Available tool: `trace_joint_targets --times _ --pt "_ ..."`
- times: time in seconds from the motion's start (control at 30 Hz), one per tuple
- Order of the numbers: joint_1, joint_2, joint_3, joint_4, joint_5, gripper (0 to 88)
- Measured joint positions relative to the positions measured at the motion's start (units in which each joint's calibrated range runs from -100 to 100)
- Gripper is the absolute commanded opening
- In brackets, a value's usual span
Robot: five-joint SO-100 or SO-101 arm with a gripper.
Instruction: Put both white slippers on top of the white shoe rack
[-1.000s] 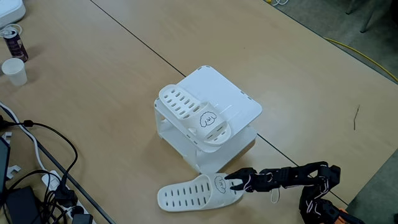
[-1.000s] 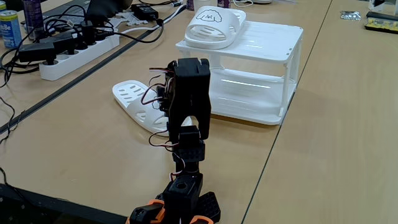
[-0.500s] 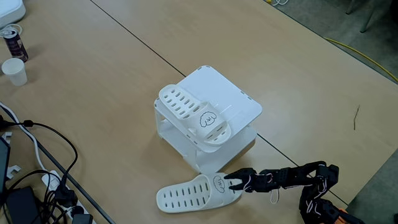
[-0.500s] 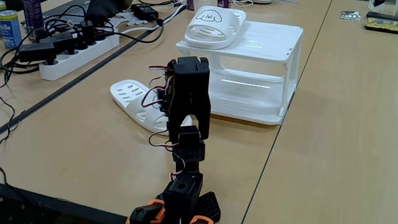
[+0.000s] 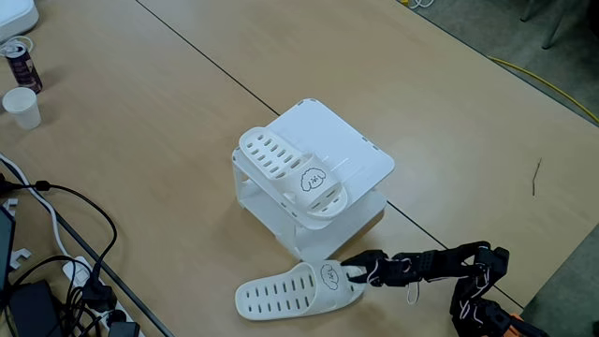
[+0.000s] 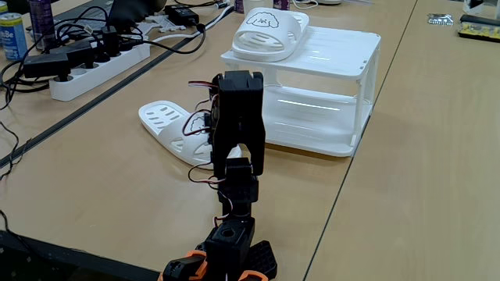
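While its long axis runs left-right, the lower slipper (image 5: 298, 290) has its marked end inside the partly open gripper (image 5: 353, 272).

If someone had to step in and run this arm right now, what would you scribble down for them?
Gripper: at the toe end of the slipper on the table; whether it is shut on it cannot be told.
Other slipper: already on top of the rack, along its left edge in that view.
Done: one slipper placed.
Left: lift the table slipper, which lies just in front of the rack, and set it on the bare part of the top.
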Motion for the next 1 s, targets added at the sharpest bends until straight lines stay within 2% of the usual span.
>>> trace_joint_targets --times 0.33,0.8,0.87,0.97,1.0 --pt "-0.5 6.7 -4.9 0.0 0.0 22.0" --pt "-5.8 14.2 -17.1 0.0 0.0 21.1" --pt "-5.8 14.4 -17.3 0.0 0.0 17.4" --pt "-5.7 14.4 -17.3 0.0 0.0 0.7" --pt "-5.7 14.4 -17.3 0.0 0.0 0.7"
